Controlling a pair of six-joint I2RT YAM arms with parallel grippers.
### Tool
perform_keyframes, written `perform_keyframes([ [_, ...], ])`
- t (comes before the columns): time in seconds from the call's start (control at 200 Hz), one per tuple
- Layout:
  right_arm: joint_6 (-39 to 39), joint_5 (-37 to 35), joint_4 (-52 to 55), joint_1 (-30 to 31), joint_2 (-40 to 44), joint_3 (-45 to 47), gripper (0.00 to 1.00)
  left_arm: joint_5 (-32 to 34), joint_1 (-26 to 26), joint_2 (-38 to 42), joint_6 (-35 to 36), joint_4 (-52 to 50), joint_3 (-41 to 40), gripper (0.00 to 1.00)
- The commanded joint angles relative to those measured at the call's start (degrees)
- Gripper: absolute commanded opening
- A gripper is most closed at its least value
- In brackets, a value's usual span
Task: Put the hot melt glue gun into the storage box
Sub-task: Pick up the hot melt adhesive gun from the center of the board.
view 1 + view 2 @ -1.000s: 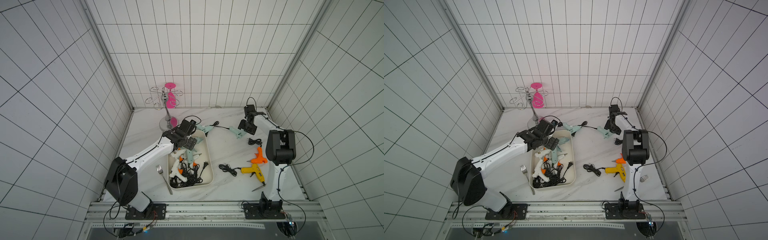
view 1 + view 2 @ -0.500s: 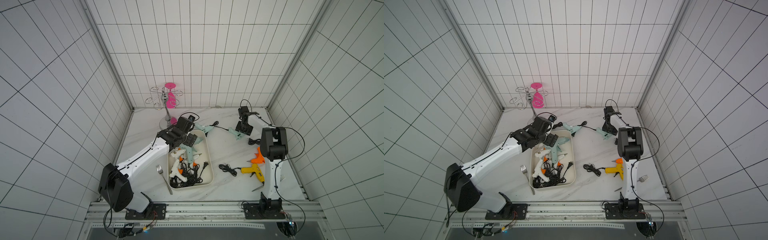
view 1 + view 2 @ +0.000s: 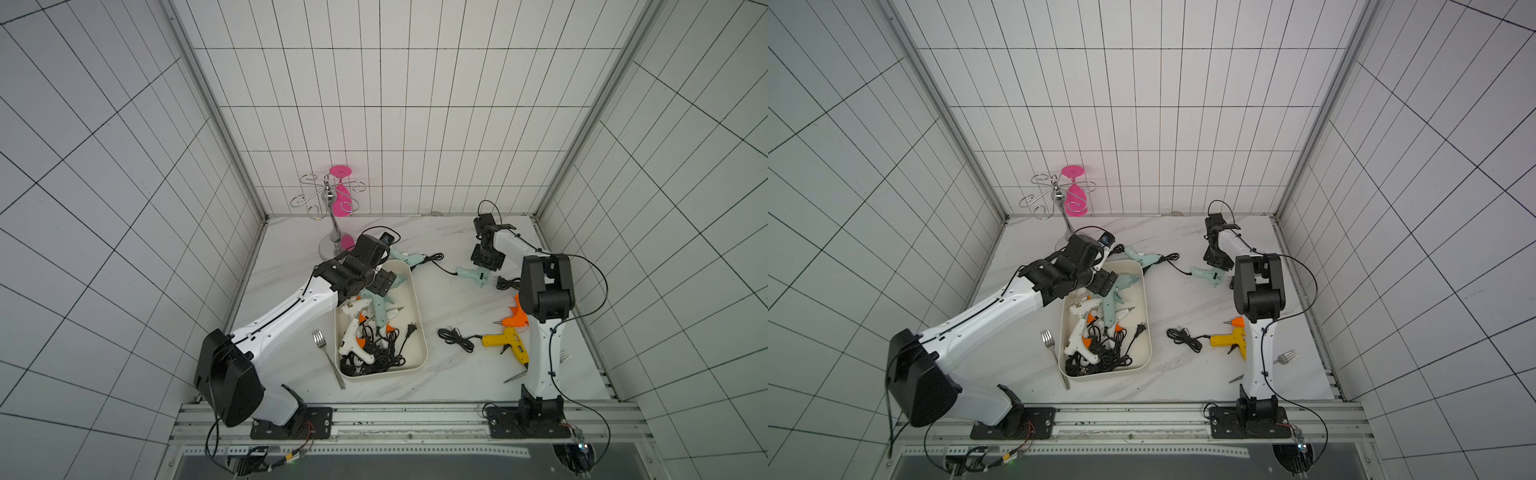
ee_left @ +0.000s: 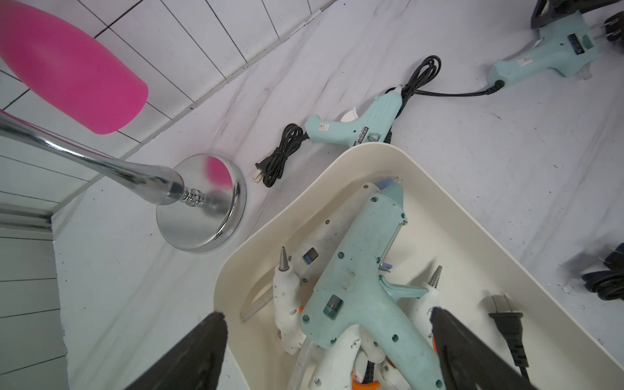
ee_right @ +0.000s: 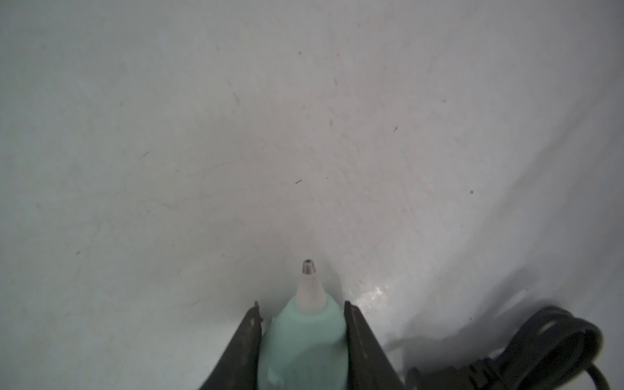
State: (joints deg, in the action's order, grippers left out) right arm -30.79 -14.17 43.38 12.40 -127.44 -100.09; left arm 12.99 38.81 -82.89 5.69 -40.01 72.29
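The cream-white storage box [image 3: 409,291] [image 3: 1138,299] [image 4: 371,148] lies mid-table and holds several white and mint glue guns with tangled cords. My left gripper [image 3: 380,282] [image 3: 1104,282] [image 4: 327,313] hangs open over its far end, above a mint gun [image 4: 354,287], gripping nothing. At the far right a mint hot melt glue gun [image 3: 471,274] [image 3: 1204,274] [image 5: 305,337] lies on the table. My right gripper [image 3: 486,264] [image 3: 1219,262] [image 5: 301,304] is shut on its barrel, a finger pressed on each side, nozzle pointing forward.
Another mint gun [image 3: 409,258] [image 4: 354,130] lies just beyond the box. A yellow gun [image 3: 505,343] and an orange one [image 3: 515,318] lie near the right arm. A chrome rack [image 3: 332,224] with a pink glass [image 3: 343,199] stands at the back left. A fork [image 3: 322,345] lies left of the box.
The right gripper's fingers have come together onto the mint gun's barrel, and the right arm has dipped a little. The left gripper stays open over the box while that arm's elbow shifts left.
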Motion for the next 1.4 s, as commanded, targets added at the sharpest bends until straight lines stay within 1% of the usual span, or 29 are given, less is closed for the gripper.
perform_keyframes([
  [0.0,2.33,-2.35,1.01,0.34,5.78,2.45,0.2,-0.78,3.64,1.17,5.33,2.23,0.75,0.97],
  [0.145,5.27,-0.85,1.24,0.43,13.92,2.68,0.15,0.59,8.83,-0.81,10.18,3.7,3.87,0.98],
  [0.21,6.77,-0.23,3.8,0.88,17.82,2.02,0.14,0.72,11.0,-1.76,12.96,4.78,5.02,0.98],
  [0.295,9.11,0.83,6.9,2.42,22.7,1.92,0.14,1.22,13.94,-2.6,17.26,8.8,5.13,0.99],
  [0.375,11.2,-0.24,9.4,4.61,26.91,2.63,0.13,1.4,16.09,-3.6,21.0,12.62,5.29,0.98],
  [0.495,13.63,1.24,11.95,6.84,32.86,4.53,0.13,-0.76,17.18,-6.57,23.5,15.98,7.57,0.99],
  [0.645,16.12,-0.58,13.91,10.9,39.52,6.75,0.13,-1.54,17.94,-10.98,24.61,17.69,11.64,0.99],
  [0.694,17.01,0.39,14.6,11.94,41.18,7.24,0.13,-2.08,18.2,-11.83,24.73,18.43,12.24,0.99],
  [0.779,17.11,0.04,15.28,13.57,44.12,8.52,0.13,-2.93,18.57,-12.68,24.71,20.35,12.69,0.99],
  [0.964,16.2,2.6,15.99,15.43,48.1,10.48,0.14,-6.38,19.07,-13.41,23.52,22.59,12.5,0.99],
  [1.044,16.09,3.28,16.69,16.24,48.25,10.54,0.14,-8.72,19.44,-13.01,22.91,24.5,11.54,0.99],
  [1.214,15.45,7.17,17.53,16.77,47.81,9.4,0.13,-12.97,20.24,-12.53,21.4,27.84,9.93,0.99],
  [1.309,15.22,8.35,17.32,16.85,47.42,9.48,0.12,-14.48,20.43,-13.35,20.99,27.45,10.3,0.98],
  [1.394,14.88,9.31,17.85,16.86,46.47,9.27,0.05,-14.8,21.02,-14.3,21.24,26.11,10.62,0.98],
])
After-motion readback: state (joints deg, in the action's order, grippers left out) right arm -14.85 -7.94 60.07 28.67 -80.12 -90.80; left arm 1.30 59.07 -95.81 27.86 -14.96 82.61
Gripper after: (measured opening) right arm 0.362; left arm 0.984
